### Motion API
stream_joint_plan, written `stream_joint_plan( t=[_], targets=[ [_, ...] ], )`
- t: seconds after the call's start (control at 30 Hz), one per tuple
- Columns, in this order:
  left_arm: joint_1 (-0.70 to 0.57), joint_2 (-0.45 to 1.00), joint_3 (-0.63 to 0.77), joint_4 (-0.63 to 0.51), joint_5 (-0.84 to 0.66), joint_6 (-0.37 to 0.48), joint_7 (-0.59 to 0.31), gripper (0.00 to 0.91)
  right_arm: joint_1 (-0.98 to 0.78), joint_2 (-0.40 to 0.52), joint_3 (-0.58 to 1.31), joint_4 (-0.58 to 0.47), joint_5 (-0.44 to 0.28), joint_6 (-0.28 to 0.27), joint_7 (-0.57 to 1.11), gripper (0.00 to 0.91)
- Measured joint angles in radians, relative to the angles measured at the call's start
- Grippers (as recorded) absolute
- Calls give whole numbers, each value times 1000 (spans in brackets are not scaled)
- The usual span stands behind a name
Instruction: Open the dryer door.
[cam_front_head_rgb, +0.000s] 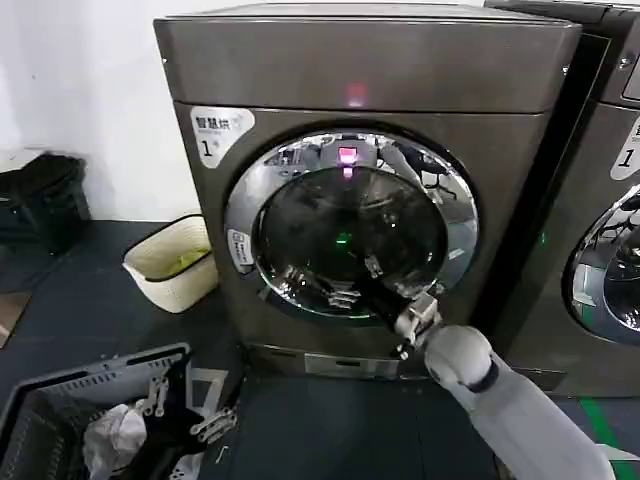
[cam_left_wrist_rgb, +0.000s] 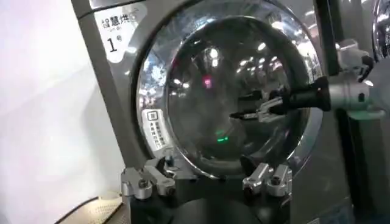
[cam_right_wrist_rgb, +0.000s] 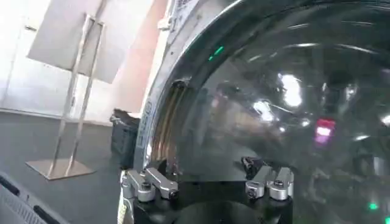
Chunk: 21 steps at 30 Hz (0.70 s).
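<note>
I'm seeing the dryer (cam_front_head_rgb: 370, 190) sitting square in front of me on the dark floor (cam_front_head_rgb: 90, 300), "1" sticker (cam_front_head_rgb: 215, 135) at its front upper corner, pink light (cam_front_head_rgb: 354, 96) glowing on the top panel. The dryer door (cam_front_head_rgb: 350, 225) is sitting flush in the front, chrome rim all round, dark glass centre, so it's looking closed.

The right gripper (cam_front_head_rgb: 335, 293) is reaching in from the lower right and sitting at the lower part of the door, fingers pointing toward the rim's left side. In the left wrist view the right gripper (cam_left_wrist_rgb: 244, 114) is showing in front of the glass with its fingers (cam_left_wrist_rgb: 263, 108) close together, nothing between them that I can see. I can't tell whether it's touching the glass or just hovering beside it. The right wrist view is putting the door (cam_right_wrist_rgb: 280, 109) right up against that gripper (cam_right_wrist_rgb: 207, 182).

The left gripper (cam_front_head_rgb: 185, 405) is hanging low at the left, over a dark crate (cam_front_head_rgb: 40, 420) with white cloth (cam_front_head_rgb: 115, 440) in it, fingers spread, holding nothing.

A cream basket (cam_front_head_rgb: 170, 265) is standing on the floor beside the dryer's left side, white wall (cam_front_head_rgb: 80, 80) behind it. A second machine (cam_front_head_rgb: 610, 200) is standing just to the right
</note>
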Motion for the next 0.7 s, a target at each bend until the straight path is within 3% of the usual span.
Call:
stream_joint_plan(
  t=[0.7],
  targets=[
    [-4, -16, 0, 0, 12, -3, 3, 907, 124, 79, -144, -34, 19, -38, 43, 907]
  ],
)
